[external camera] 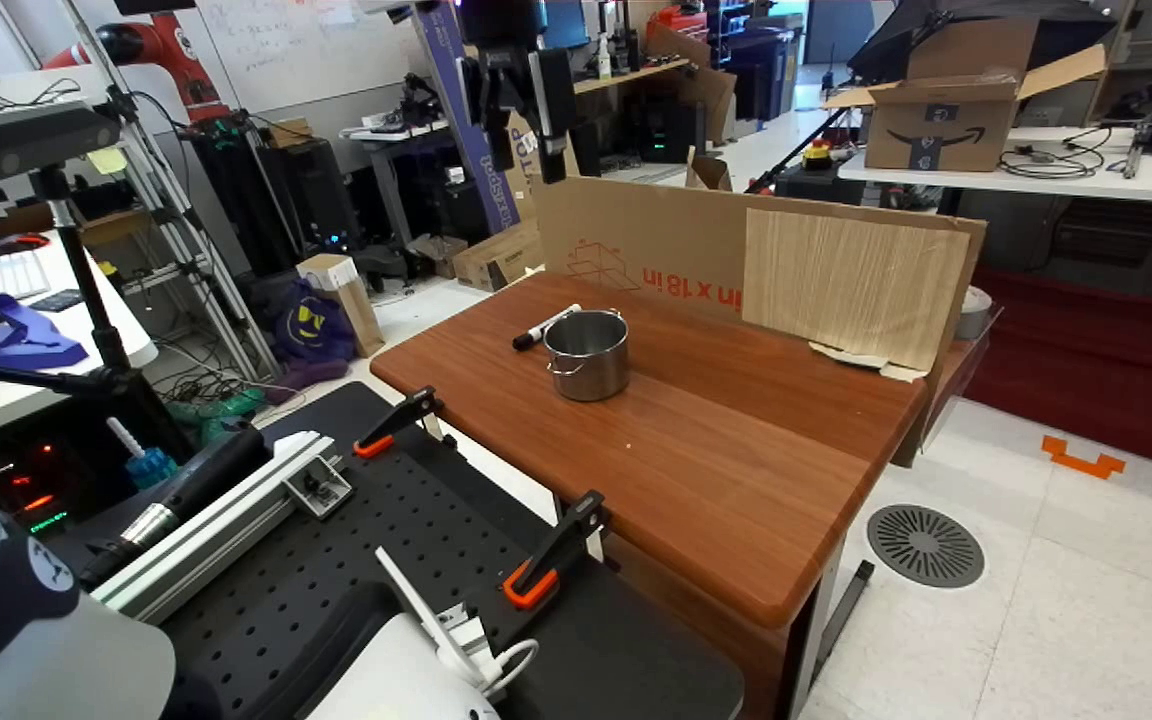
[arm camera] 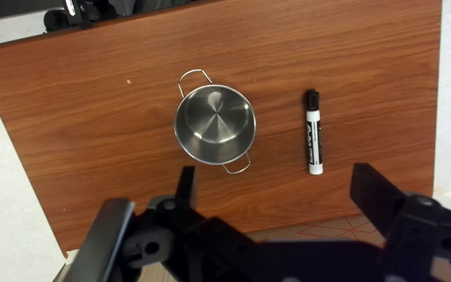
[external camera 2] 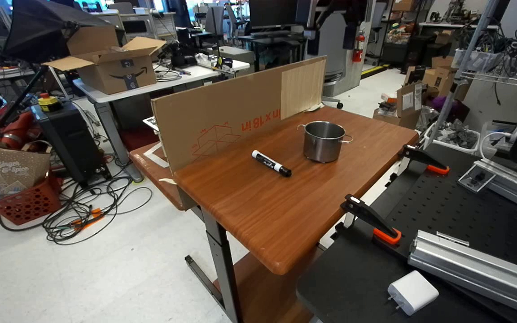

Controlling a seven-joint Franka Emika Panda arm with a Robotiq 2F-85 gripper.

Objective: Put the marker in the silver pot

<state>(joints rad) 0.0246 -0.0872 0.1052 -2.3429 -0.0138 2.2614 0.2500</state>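
**Pickup Yet to Come**

At a brown, wood-grained rectangular tabletop, the task appears to stand at the approach, grasp and drop not yet done; the next move likely calls for a shift across and a descent. The black two-fingered gripper hangs high, pointing down, its jaws wide apart and holding nothing. Below stands a shiny, round, two-handled silver metal pot, upright, its inside bare. Near it but not touching, a slim, black-capped white marker lies flat on the tabletop, inviting, it seems, a grip across its barrel.
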